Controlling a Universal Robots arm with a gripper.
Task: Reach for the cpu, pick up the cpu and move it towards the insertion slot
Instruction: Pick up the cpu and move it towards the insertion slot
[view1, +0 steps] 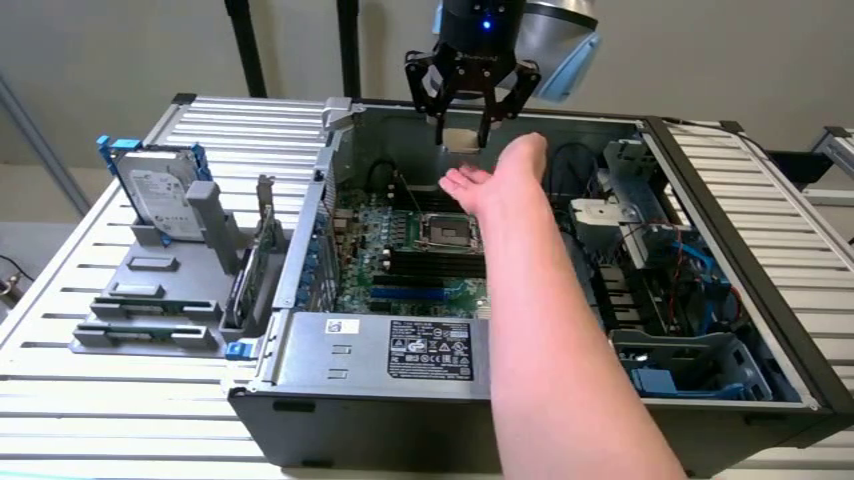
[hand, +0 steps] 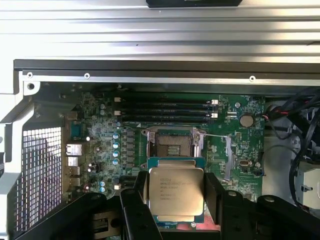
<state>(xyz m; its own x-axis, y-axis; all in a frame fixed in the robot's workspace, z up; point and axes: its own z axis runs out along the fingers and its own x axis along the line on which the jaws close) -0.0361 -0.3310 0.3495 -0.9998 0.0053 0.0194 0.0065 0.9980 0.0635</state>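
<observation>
Arm hanging down from above; wrist vertical; tool pointing straight down — fingers clamped on opposite edges of cpu.

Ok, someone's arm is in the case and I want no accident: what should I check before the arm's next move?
1. Grip on the cpu: ok, it sits between the gripper's fingers.
2. Person's hand clear of the gripper: not ok, it lies just under it.
3. Insertion slot free: ok, nothing lies in it.
4. Cpu straight above the slot: cannot tell.
5. Cables away from the slot: ok, they lie well apart from it.
</observation>
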